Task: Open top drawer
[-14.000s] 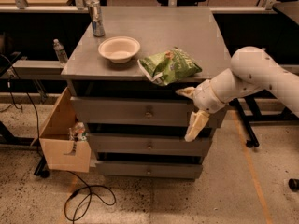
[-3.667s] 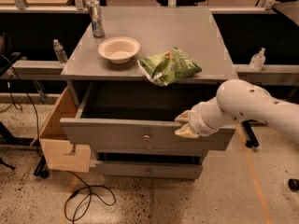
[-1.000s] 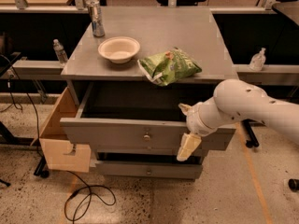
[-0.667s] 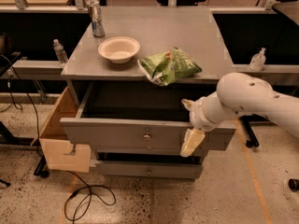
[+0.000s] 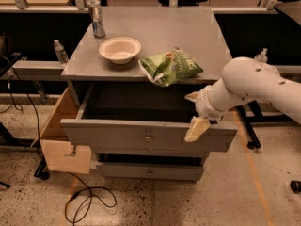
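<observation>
The top drawer (image 5: 108, 134) of the grey cabinet stands pulled out towards me. Its wide front panel has a small round metal knob (image 5: 148, 138) at the centre, and its shallow dark interior (image 5: 136, 105) shows. My gripper (image 5: 194, 113) is at the drawer's right end, on the white arm (image 5: 249, 84) that comes in from the right. Its two cream fingers are spread apart. One fingertip (image 5: 196, 129) hangs in front of the panel's top edge and the other (image 5: 191, 96) is above the interior. The gripper holds nothing.
On the cabinet top (image 5: 188, 32) are a white bowl (image 5: 120, 49), a green chip bag (image 5: 170, 66) overhanging the front edge, and a metal can (image 5: 97, 19). A tan cardboard box (image 5: 61, 138) stands at the cabinet's left. Two slimmer drawers (image 5: 150, 172) sit below. A cable (image 5: 89, 201) lies on the floor.
The drawer, shut 14 s ago, is now pulled out. Over the last second the gripper, off the front edge, turned a little, almost in place; the drawer stayed still.
</observation>
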### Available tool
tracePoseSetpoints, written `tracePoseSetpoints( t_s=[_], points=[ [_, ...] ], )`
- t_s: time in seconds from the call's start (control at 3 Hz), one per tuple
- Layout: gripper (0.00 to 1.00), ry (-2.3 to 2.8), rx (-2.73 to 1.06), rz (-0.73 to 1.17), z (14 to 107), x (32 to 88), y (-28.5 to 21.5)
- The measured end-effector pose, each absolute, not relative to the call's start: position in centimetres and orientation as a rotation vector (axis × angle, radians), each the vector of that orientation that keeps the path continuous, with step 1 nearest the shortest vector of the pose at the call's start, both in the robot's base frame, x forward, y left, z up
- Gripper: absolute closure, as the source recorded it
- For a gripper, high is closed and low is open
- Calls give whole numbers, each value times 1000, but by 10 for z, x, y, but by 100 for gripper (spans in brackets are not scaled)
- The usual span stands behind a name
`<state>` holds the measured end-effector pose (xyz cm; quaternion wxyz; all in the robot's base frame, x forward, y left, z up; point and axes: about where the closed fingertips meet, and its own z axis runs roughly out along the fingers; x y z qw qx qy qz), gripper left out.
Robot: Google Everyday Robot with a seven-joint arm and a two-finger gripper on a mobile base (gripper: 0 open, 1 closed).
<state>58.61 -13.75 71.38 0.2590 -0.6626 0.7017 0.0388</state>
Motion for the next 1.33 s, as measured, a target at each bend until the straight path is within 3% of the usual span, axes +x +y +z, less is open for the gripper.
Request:
tracePoseSetpoints(
  t_s=[0.33, 0.67, 1.0, 1.33],
  points=[
    [41, 1885, -1801, 73, 728, 600, -142],
    [72, 1866, -1798, 32, 746, 613, -145],
    [95, 1856, -1800, 13, 756, 619, -147],
    [100, 1853, -1816, -16, 748, 627, -145]
  ],
)
